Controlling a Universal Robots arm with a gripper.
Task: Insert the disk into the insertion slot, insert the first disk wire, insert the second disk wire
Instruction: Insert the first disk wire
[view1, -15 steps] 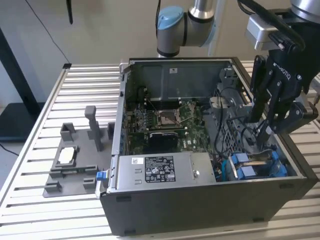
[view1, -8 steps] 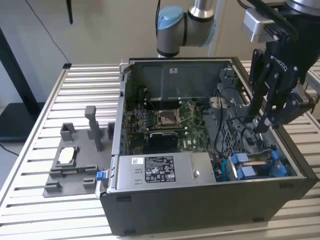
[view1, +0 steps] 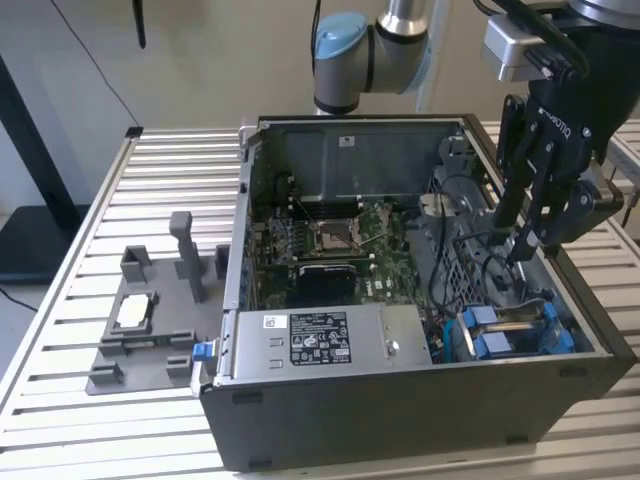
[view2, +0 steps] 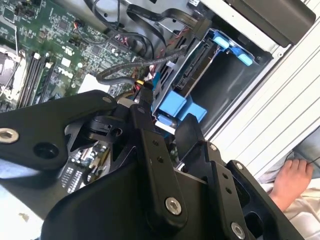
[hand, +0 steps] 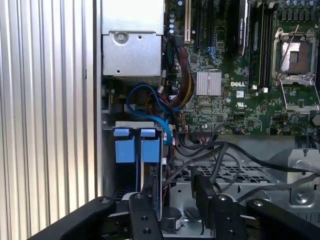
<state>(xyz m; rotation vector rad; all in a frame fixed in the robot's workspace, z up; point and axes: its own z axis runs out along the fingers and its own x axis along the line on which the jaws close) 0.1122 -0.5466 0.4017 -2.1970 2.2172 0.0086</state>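
Slatted metal surface (view1: 70, 380) under an open computer case (view1: 400, 410) in the exterior view, with a grey plastic fixture (view1: 150, 330) just beside it on the exterior view's left. Inside: green motherboard (view1: 330, 240) in the middle, silver labelled power-supply box (view1: 320, 340) along the near wall. At the near corner on the exterior view's right, the disk (view1: 495, 345), seated in its bay in a blue carrier. Black hand (view1: 520, 250) above the open case near that bay, over loose black cables (view1: 445, 260).

In the second wrist view, fingers (view2: 150, 145) apart and clamped on nothing, blue of the carrier visible through the gap. Hand (view2: 165, 117) close to the disk (view2: 180, 107), with black cables (view2: 150, 62) arching across between bay and motherboard (view2: 55, 55). Small plug (view2: 145, 87) with red and yellow leads right by one fingertip. Beyond the case wall, a person's fingers (view2: 292, 177), well apart from the bay.

In the first wrist view, slats of the surface (hand: 50, 100) alongside the case, power-supply box (hand: 132, 50) and motherboard (hand: 240, 90) farther off. Disk (hand: 135, 150) in its bay beside the case wall, two blue tabs showing, a blue cable (hand: 150, 102) looped just past it. Fingers (hand: 202, 192) spread, one overlapping the disk's edge, the other over a perforated metal plate (hand: 235, 175). Black cables (hand: 220, 152) crossing between hand (hand: 174, 182) and motherboard.
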